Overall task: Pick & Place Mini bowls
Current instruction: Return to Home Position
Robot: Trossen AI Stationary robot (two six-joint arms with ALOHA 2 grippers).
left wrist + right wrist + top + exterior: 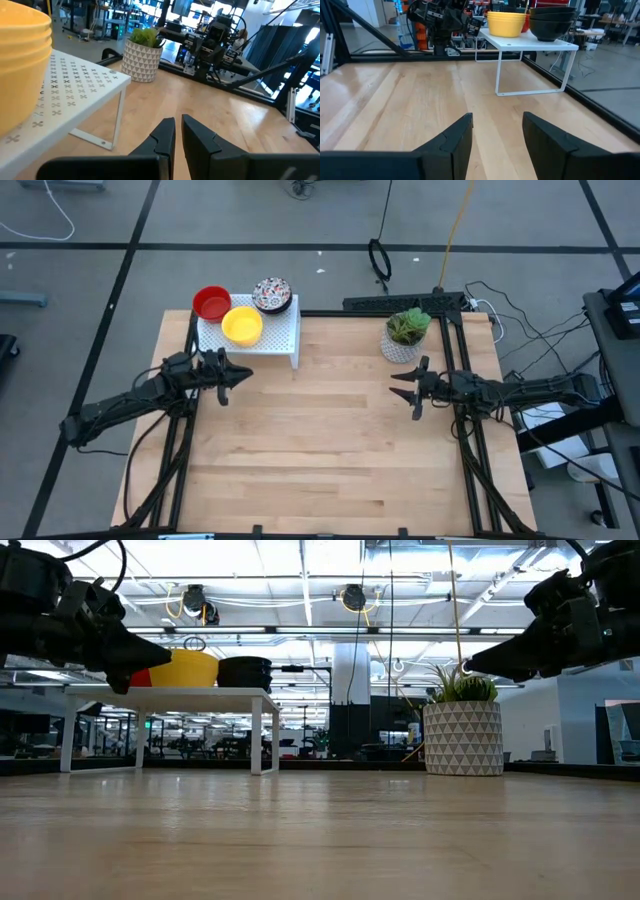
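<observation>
We find the mini bowls (242,325) stacked by colour on the white rack (280,336) at upper left, the job seemingly complete, the left gripper (243,374) closed and empty below it, the right gripper (398,385) spread empty centre-right.

We look straight down from above on the whole table (330,430). Our low camera sits at tabletop height, facing level toward the white rack (200,693) and plant pot (463,740). The left wrist camera looks past its own jaws, with the yellow bowls (20,60) close beside them. The right wrist camera has the rack well ahead of its jaws. All four views share the rack.
</observation>
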